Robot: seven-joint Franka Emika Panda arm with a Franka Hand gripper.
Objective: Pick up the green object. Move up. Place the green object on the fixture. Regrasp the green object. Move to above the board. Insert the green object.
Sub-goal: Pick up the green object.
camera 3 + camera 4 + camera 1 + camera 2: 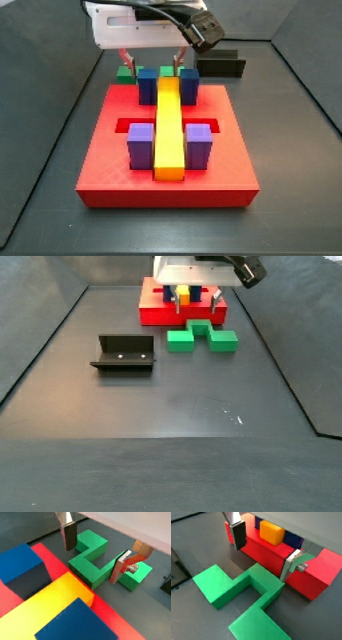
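Note:
The green object lies flat on the dark floor, just off the short end of the red board; it also shows as the green object in a side view. My gripper hangs open over it, one finger on each side of its stepped middle, with nothing between the fingers. In both side views the gripper sits low at the board's end. The fixture stands apart on the floor, to the side of the board.
The board carries a long yellow bar, two blue blocks at the end by the gripper and two purple blocks further along. Black enclosure walls surround the dark floor.

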